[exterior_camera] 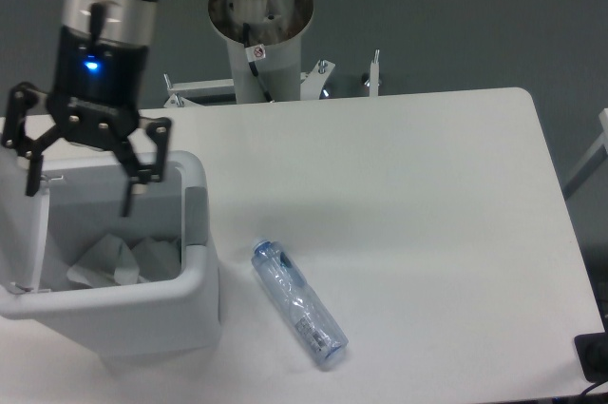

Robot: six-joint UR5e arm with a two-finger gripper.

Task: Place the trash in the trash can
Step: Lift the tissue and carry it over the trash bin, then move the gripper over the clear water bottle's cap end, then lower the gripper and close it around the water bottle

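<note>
my gripper (84, 185) hangs over the open bin (195, 276) at the table's (427, 233) left edge, its two fingers (133, 176) spread wide and holding nothing. one fingertip hangs just above the bin's far rim; i cannot tell whether it touches. the other is out toward the raised lid (21, 204), which stands tilted up on the bin's left side.

the wrapper (119, 259) lies inside the bin, down at the bottom, a crumpled white, half-see-through sheet folded into peaks. it is apart from my fingers.

the bottle (298, 303) lies flat on the table, just right of the bin and not touching it. its long axis runs on a diagonal, from upper left to lower right in the camera view. the upper end points toward the bin's far right corner; the lower end points toward the table's front edge. it is clear, crushed plastic with blue at the ends and a printed label along its middle.

the bin is boxy and white, with rounded corners and a thick rim, and is far larger than the bottle.
</note>
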